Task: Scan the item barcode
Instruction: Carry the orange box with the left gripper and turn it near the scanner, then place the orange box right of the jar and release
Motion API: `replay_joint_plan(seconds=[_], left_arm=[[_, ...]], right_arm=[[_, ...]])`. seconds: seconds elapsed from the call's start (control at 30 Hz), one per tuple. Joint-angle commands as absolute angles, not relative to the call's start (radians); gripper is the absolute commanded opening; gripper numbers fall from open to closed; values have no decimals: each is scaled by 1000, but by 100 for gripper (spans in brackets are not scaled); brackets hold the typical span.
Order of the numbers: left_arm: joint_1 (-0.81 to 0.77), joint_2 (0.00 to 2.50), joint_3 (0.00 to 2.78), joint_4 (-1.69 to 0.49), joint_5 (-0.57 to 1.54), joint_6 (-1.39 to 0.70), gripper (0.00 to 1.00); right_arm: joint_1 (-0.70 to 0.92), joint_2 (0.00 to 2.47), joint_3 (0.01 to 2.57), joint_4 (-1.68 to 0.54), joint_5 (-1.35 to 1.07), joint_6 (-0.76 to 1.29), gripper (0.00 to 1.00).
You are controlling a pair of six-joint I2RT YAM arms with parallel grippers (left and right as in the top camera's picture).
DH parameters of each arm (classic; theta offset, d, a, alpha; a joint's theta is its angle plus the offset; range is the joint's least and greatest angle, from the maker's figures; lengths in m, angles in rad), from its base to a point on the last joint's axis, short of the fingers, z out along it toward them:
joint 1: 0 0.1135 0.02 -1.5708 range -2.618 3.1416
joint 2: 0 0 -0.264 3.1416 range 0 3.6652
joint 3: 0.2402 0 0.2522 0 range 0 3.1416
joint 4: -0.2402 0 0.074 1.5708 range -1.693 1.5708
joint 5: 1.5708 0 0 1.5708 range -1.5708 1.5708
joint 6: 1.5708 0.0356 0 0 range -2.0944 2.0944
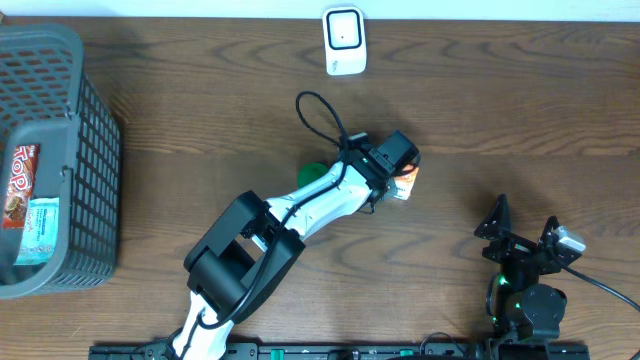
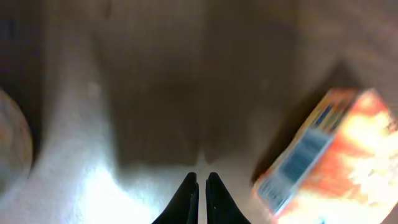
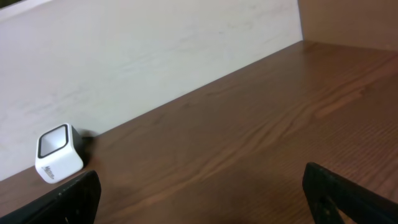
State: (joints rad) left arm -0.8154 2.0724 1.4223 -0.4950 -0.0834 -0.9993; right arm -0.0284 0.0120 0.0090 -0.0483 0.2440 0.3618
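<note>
Grey basket (image 1: 95, 150) at left edge of frame holds a red snack packet (image 1: 20, 185) and a pale teal packet (image 1: 42, 228). Orange box (image 1: 405, 183) lies on the counter (image 1: 520, 100) at centre, outside the basket. Left claw (image 2: 200, 179) clenched on nothing, box just to its right. Right claw (image 1: 523, 225) lower right, spread wide, empty. White scanner (image 1: 344, 40) top centre.

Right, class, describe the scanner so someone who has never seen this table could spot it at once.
Start at the far edge of the wooden table. Near its middle stands the scanner. It is a small white cube with a dark-rimmed window, unlike the orange box and the grey basket.
</note>
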Motion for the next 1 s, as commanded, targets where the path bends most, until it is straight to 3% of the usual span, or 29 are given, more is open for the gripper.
replay_joint_plan(seconds=[0.0,0.5,0.73,0.97], left_arm=[[-819,2096,1422,-451,-167,-906,8],[-828,2105,1421,-405,-63,-904,8],[-829,2105,1422,-343,210,-869,8],[-829,2105,1422,-91,516,-923,8]], right_arm=[[-20,7,6,-51,254,351,99],[-20,7,6,-51,254,351,99],[-20,7,6,-51,254,351,99],[-20,7,6,-51,254,351,99]])
